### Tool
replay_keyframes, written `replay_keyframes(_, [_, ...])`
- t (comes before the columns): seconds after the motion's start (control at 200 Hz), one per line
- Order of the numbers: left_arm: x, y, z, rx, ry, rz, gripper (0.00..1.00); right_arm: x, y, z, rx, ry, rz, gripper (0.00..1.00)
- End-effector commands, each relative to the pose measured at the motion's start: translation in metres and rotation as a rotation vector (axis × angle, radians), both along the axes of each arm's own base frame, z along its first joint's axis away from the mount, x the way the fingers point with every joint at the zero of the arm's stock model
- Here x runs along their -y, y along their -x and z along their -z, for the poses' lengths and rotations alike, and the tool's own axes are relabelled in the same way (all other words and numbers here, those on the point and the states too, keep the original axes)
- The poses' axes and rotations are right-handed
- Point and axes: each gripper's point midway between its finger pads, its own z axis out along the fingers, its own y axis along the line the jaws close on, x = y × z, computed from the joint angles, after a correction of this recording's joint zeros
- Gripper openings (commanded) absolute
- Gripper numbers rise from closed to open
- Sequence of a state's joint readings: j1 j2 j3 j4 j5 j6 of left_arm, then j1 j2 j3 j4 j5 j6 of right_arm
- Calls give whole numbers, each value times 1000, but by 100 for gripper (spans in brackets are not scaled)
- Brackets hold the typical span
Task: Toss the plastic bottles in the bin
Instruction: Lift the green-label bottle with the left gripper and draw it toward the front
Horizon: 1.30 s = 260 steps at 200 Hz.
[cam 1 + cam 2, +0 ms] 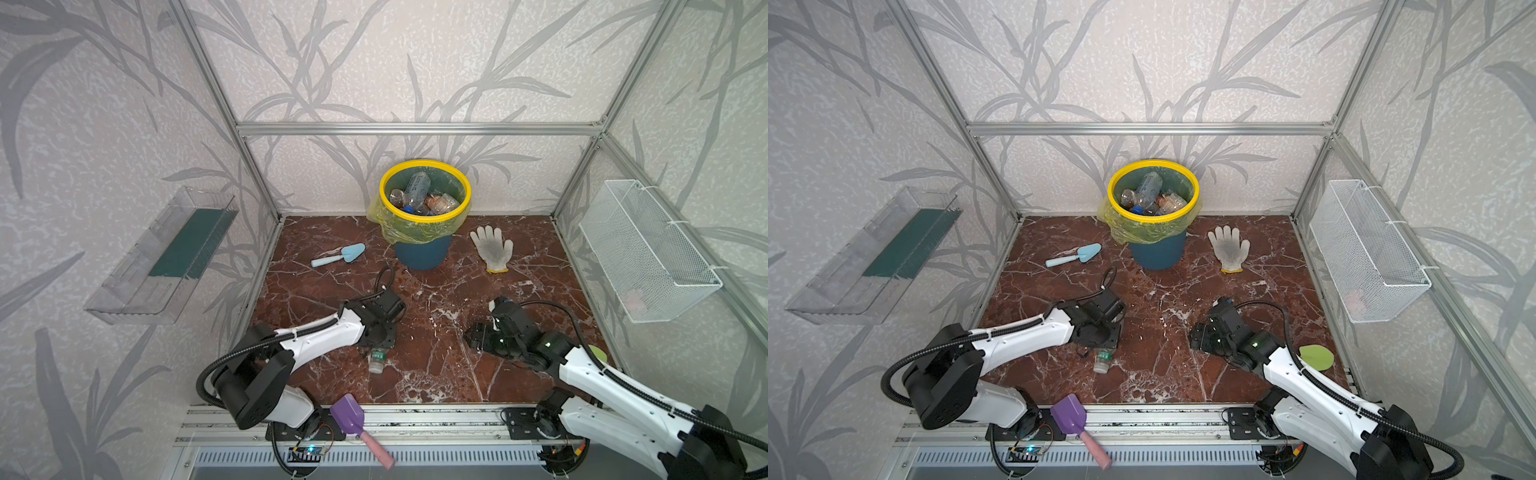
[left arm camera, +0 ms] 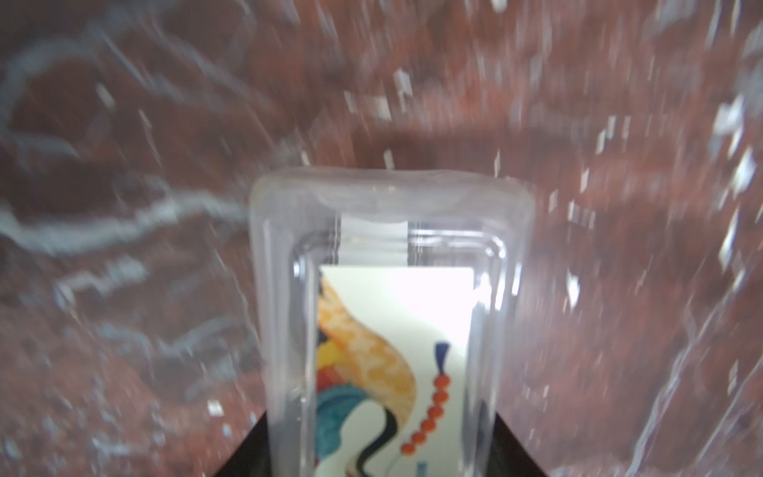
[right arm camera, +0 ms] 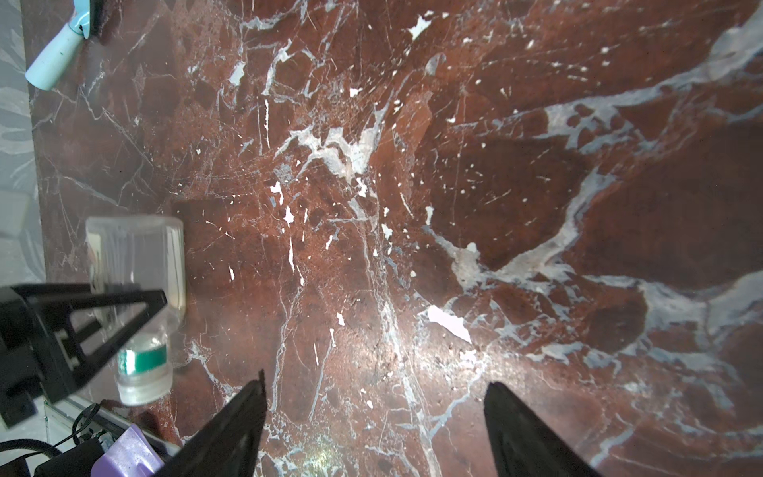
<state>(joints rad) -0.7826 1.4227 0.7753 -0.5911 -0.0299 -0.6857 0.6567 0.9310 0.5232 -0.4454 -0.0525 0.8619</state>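
Observation:
A clear plastic bottle (image 1: 377, 360) with a green band near its neck lies low over the marble floor at the front left. My left gripper (image 1: 375, 347) is half open around it. In the left wrist view the bottle (image 2: 388, 289) fills the space between the black jaws, and that view is blurred. The right wrist view shows the same bottle (image 3: 136, 256) with a left finger (image 3: 103, 314) across it. My right gripper (image 3: 375, 384) is open over bare floor with nothing between its fingers. The teal bin (image 1: 424, 216) with a yellow rim stands at the back and holds several bottles (image 1: 417, 185).
A light-blue trowel (image 1: 338, 254) lies left of the bin and a white glove (image 1: 492, 248) to its right. A purple scoop (image 1: 349, 411) rests on the front rail. A green disc (image 1: 1316, 357) lies by the right arm. A wire basket (image 1: 648, 249) and a clear tray (image 1: 162, 257) hang on the side walls.

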Motion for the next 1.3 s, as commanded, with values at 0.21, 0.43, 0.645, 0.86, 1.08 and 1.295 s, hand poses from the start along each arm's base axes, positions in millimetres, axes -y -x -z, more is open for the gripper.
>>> replay_keyframes(0.21, [-16,36,-12,38,-10,-94,79,-12,-11,-14,40,-11,-31,83])
replay_keyframes(0.43, [-12,22,-26,83,-37,-81,83,-11,-11,-17,43,-12,-27,83])
replay_keyframes(0.645, [-5,18,-14,62,-67,-62,80,-6,-8,-16,45,-5,-17,83])
replay_keyframes(0.86, [-7,19,-8,48,-79,-64,72,-6,-7,-14,40,-6,-15,81])
replay_keyframes(1.08, [-12,25,-19,60,-46,-83,64,-7,-8,-13,36,-5,-17,80])
replay_keyframes(1.295, [-14,30,-28,68,-2,-105,53,-11,-10,-10,28,-6,-25,80])
